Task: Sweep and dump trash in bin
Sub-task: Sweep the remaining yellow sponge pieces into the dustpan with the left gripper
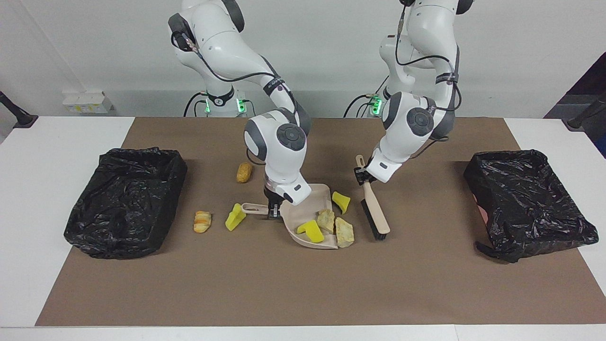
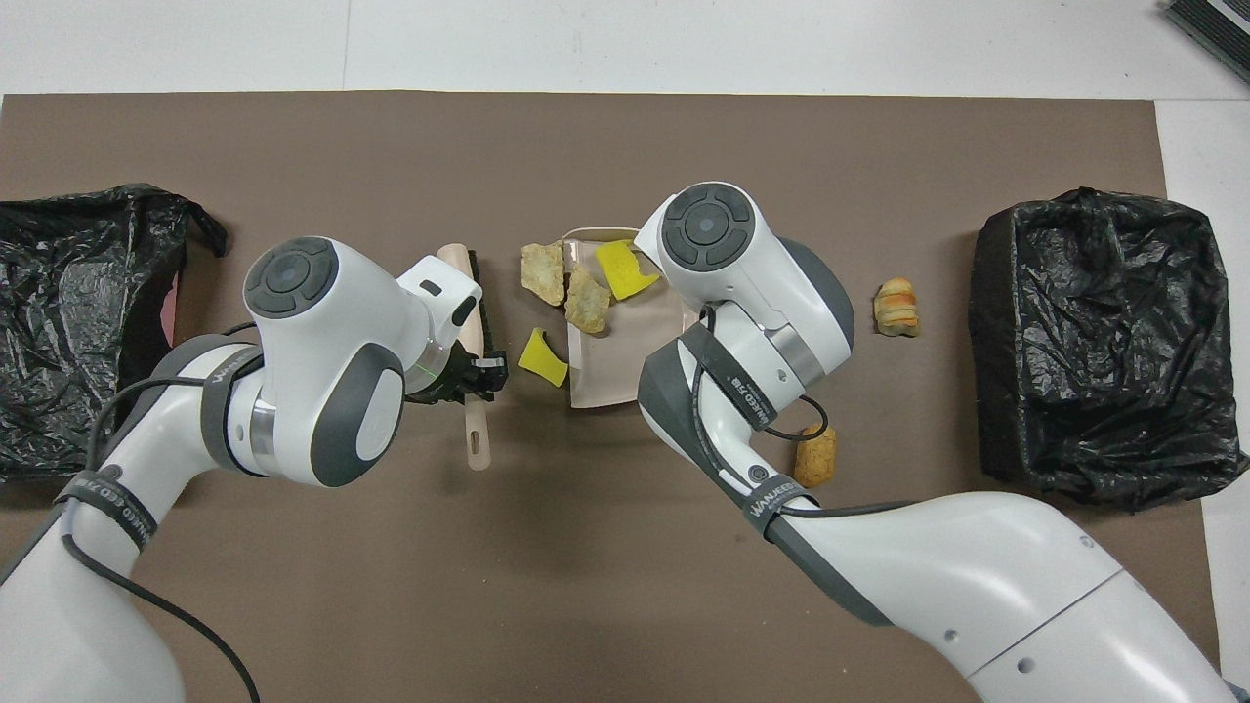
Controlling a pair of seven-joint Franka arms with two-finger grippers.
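Item, my left gripper (image 1: 362, 175): clamped on the brush (image 1: 375, 214) handle, bristles down on the bench (image 1: 303, 284). Item, my right gripper (image 1: 272, 208): closed on the dustpan (image 1: 303, 220) handle. Trash: a yellow wedge (image 1: 312, 230) and one pale chunk (image 1: 326, 219) in the pan, a second chunk (image 1: 344, 231) apparently at its lip, another wedge (image 1: 341, 201) between pan and brush; a third wedge (image 1: 235, 217) and two rolls (image 1: 202, 221) toward the right arm's bin (image 1: 124, 201).

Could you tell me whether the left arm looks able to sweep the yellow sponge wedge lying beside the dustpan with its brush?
Probably yes: the left gripper holds the brush beside that yellow sponge wedge, with bare mat between them and the dustpan just past it.
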